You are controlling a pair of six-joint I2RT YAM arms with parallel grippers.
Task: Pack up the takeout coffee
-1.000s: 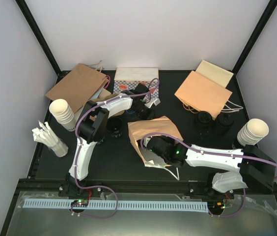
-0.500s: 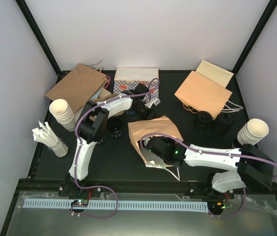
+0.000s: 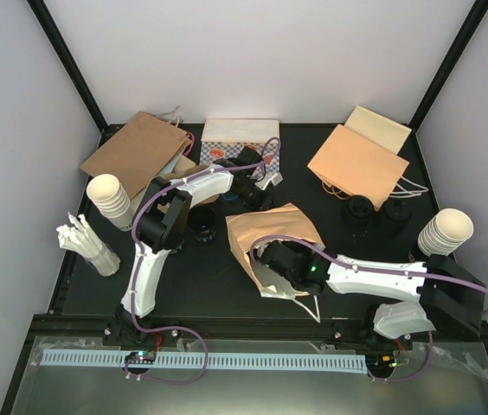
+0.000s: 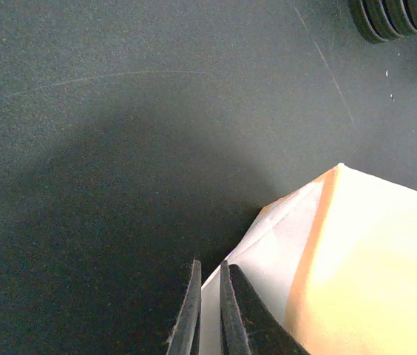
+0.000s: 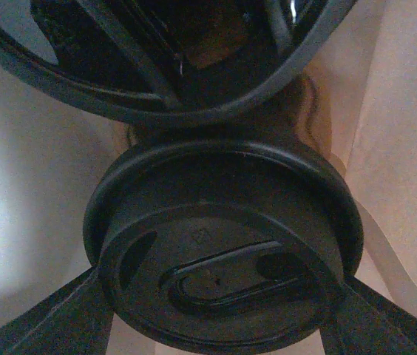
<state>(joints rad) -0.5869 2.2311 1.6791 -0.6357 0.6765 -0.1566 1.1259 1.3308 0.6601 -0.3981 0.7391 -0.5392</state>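
A brown paper bag lies on its side mid-table, its mouth toward the near edge. My right gripper is at that mouth, shut on a takeout coffee cup with a black lid; my fingers flank it on both sides. A second dark round thing lies beyond the cup, inside the bag. My left gripper is at the bag's far edge; in the left wrist view it is pinched on the bag's pale paper edge. Two stacks of black lids stand at the right and one more black-lidded cup by the left arm.
Stacks of cream paper cups stand at left and right. Flat paper bags lie at back left and back right. A box sits at the back. White packets lie at left. Stacked black lids show in the left wrist view.
My right gripper with the cup has edged slightly to the right, and the bag's mouth has shifted a little with it. The left arm has hardly moved.
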